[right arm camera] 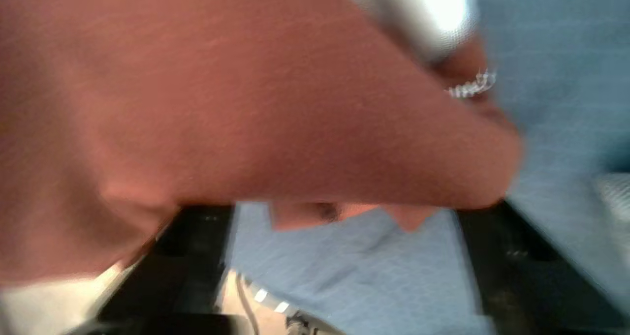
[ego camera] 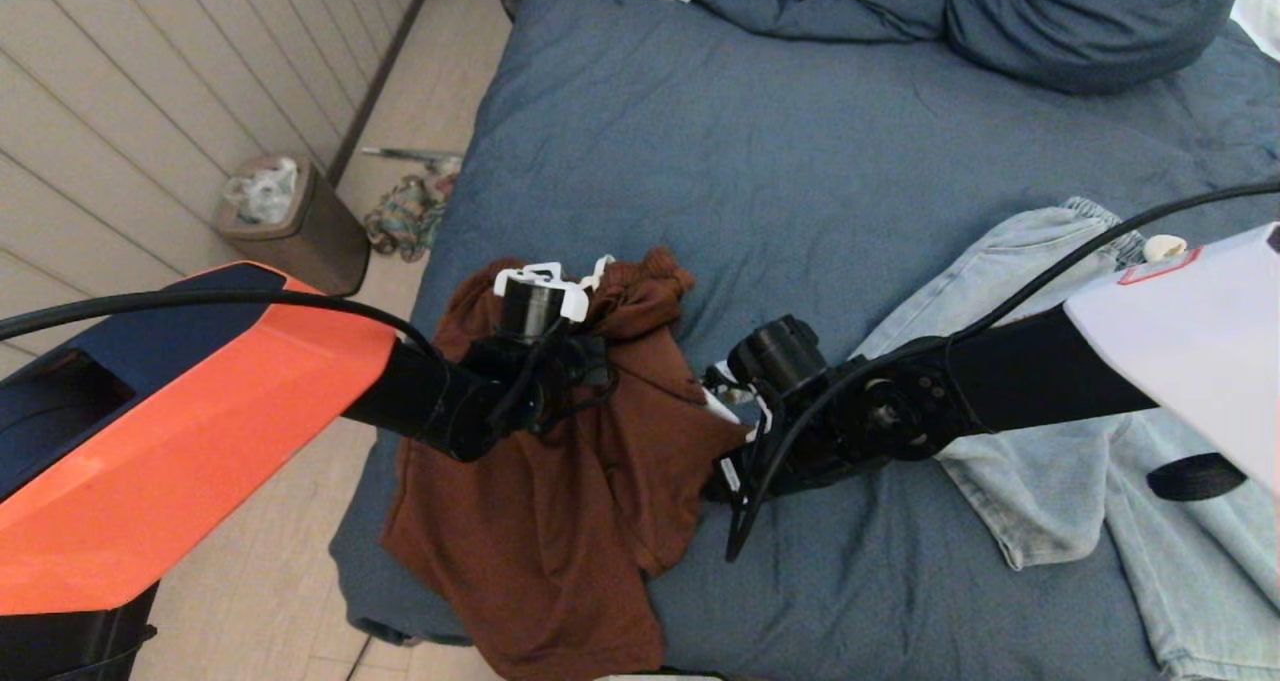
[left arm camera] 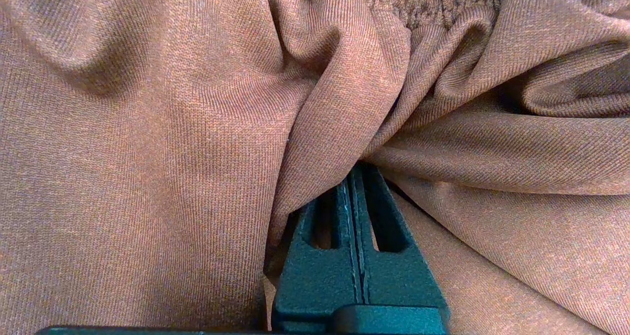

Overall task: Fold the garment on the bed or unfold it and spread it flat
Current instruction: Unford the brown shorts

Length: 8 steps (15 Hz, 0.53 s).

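Garment (ego camera: 560, 481), rust-brown, bunched lower centre of bed (ego camera: 800, 161), not flat yet. My left gripper (left arm camera: 355, 177) clamped on fold; right gripper (right arm camera: 344, 217) gaping wide, holding nothing. Spreading remains.

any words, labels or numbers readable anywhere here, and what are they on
No readable text in any view.
A red-edged sticker on the right arm's white cover is too small to read.
The brown garment, the light jeans and the bin on the floor show no print or label.
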Available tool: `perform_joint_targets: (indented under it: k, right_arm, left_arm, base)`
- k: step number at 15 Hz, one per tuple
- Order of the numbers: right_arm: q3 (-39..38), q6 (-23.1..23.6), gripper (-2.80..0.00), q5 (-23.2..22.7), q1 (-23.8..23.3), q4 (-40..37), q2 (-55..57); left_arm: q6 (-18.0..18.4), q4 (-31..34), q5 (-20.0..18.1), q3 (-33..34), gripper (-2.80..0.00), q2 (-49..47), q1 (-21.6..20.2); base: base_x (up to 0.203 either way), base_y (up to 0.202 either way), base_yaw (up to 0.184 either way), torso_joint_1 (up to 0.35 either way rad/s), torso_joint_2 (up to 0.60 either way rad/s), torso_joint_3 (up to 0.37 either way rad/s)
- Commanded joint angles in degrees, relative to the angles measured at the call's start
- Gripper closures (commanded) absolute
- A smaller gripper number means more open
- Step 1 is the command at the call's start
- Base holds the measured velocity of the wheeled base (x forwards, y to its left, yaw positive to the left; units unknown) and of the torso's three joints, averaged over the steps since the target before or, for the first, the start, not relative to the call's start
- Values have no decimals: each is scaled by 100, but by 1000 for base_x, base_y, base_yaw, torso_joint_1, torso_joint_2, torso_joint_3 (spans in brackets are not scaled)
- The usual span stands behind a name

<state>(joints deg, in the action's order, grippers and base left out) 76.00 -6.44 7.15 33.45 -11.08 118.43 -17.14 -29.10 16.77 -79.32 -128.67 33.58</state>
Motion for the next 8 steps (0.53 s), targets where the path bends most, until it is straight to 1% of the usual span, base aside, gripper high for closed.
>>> perform_joint_targets:
  k: [1, 6, 8]
  right_arm:
    - [-32, 2, 0, 120, -21, 162, 24]
    - [-82, -7, 0, 120, -49, 167, -37]
    - [-213, -1, 0, 120, -36, 159, -227]
  left_arm:
    - [-9, -17, 11, -4, 0, -18, -1]
    - [-9, -17, 11, -13, 0, -18, -1]
    - [-9, -17, 11, -13, 0, 6, -1]
  base:
    - [0, 0, 0, 0, 0, 0]
    - [0, 0, 0, 0, 0, 0]
    - [0, 0, 0, 0, 0, 0]
